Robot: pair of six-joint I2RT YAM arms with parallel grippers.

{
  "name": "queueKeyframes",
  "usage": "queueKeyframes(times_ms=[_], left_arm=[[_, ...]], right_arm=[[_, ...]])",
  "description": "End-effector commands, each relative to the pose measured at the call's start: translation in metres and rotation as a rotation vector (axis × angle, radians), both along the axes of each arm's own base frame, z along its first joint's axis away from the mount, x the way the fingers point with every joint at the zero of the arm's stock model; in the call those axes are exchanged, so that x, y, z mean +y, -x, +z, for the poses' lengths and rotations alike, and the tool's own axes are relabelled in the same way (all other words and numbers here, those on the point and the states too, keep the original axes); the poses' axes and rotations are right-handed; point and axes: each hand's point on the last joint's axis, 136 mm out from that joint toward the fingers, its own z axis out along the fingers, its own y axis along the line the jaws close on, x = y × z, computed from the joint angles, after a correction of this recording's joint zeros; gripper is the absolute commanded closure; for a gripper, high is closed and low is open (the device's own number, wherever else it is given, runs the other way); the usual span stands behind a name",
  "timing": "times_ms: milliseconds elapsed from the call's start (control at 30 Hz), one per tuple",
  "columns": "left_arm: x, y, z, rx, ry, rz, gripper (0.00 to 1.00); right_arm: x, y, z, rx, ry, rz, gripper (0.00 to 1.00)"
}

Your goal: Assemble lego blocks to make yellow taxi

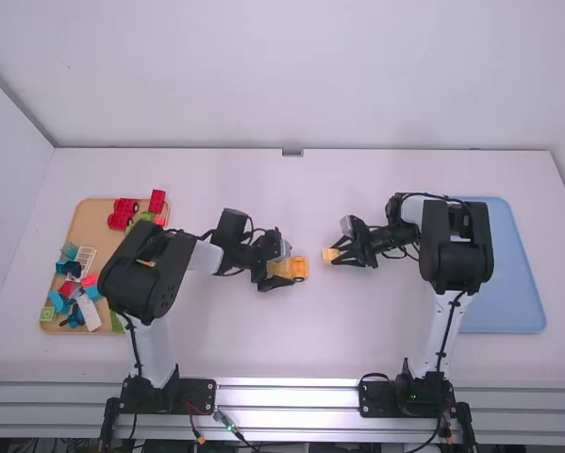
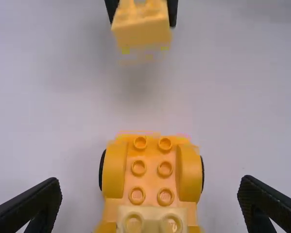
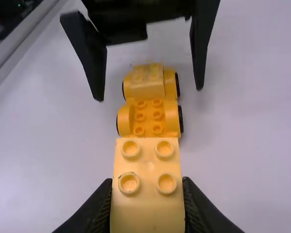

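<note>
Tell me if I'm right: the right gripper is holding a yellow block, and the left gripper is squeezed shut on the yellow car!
Almost! The left gripper isn't squeezed shut: the left wrist view shows its fingers wide open, with gaps beside the yellow car. The right gripper is holding a yellow block.

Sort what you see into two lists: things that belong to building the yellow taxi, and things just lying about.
Belongs to the job:
yellow plastic car base with black wheels
raised yellow studded block on it
pale yellow studded block in the right gripper

Apparently just lying about:
rectangular tan tray
red wheeled toy piece
white plastic lattice
rectangular blue tray
</note>
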Motion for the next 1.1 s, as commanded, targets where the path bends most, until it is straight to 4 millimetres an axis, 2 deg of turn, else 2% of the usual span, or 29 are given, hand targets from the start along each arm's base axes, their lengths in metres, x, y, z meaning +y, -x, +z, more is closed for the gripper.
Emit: queueKeyframes(times_ms=[0, 433, 733, 967, 1067], left_arm=[[-0.002, -0.002, -0.005, 0.015, 0.003, -0.004, 0.03], [0.001, 0.008, -0.013, -0.041, -0.002, -0.03, 0.08], [0.0, 0.013, -0.014, -0.05, 0.007, -0.038, 0.1], [0.0, 0.013, -0.017, -0.053, 0.001, -0.04, 0.14], [0.0, 0.011, -0.023, -0.061, 0.001, -0.038, 0.14]], right_arm=[[0.005, -0.006, 0.007, -0.037, -0.059, -0.003, 0.77], [0.009, -0.011, 0.021, -0.04, -0.075, -0.026, 0.8], [0.027, 0.0, 0.037, -0.098, -0.022, 0.052, 0.83], [0.04, -0.008, 0.027, -0.092, 0.095, -0.02, 0.85], [0.047, -0.002, 0.024, -0.116, 0.123, -0.036, 0.85]])
